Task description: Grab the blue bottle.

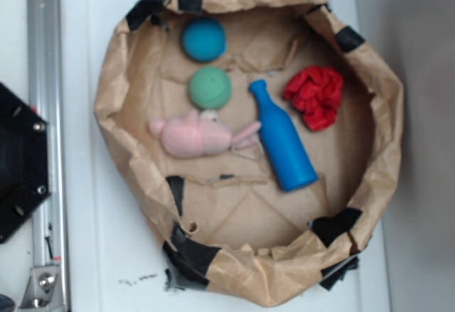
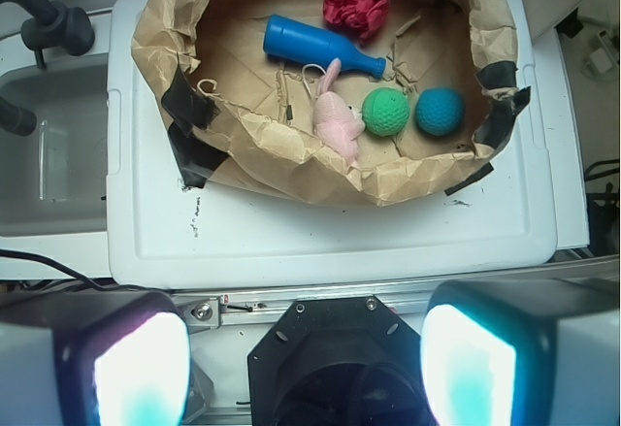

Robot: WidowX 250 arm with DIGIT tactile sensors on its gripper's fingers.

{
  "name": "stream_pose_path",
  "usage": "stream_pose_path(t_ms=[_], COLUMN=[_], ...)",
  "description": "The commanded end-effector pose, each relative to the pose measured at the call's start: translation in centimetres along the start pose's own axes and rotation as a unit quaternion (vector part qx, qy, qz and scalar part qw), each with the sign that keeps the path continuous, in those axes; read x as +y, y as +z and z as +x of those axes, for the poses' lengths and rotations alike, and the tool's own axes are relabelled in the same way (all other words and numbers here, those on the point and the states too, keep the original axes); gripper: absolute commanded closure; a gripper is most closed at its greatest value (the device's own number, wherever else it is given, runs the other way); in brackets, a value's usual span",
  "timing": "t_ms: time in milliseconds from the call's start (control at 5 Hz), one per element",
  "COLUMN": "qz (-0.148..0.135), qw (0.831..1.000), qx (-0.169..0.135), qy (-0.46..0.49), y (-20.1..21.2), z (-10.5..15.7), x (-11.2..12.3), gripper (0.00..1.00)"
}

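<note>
Brown paper nest (image 1: 121,106) on white lid (image 2: 320,222). Inside nest: blue bottle (image 1: 282,138) lying flat at middle, neck toward green ball (image 1: 210,88); pink plush (image 1: 193,136) beside. Gripper (image 2: 306,363) spread wide, well clear of nest, holding nothing.

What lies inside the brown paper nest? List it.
Inside the paper nest: the blue bottle on its side, a teal ball, a green ball, a pink plush toy and a red crumpled item. Anything beneath them is covered.
</note>
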State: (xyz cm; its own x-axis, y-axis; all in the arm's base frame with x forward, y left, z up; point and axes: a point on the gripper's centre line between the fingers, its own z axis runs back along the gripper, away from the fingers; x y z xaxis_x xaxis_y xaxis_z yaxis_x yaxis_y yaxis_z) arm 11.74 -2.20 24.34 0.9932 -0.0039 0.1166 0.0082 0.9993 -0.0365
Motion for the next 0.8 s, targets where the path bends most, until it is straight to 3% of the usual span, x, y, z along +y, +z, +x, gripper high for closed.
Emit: stream_pose_path(t_ms=[0,200,600], qz=[0.0,0.06,0.029], qw=[1.0,0.996,0.986], qx=[0.0,0.01,0.033], qy=[0.0,-0.071,-0.158], y=[0.0,-1.8,-9.3], z=[0.0,3.4,9.8], x=[0.0,0.7,2.8], gripper=[0.0,0.0,0.0])
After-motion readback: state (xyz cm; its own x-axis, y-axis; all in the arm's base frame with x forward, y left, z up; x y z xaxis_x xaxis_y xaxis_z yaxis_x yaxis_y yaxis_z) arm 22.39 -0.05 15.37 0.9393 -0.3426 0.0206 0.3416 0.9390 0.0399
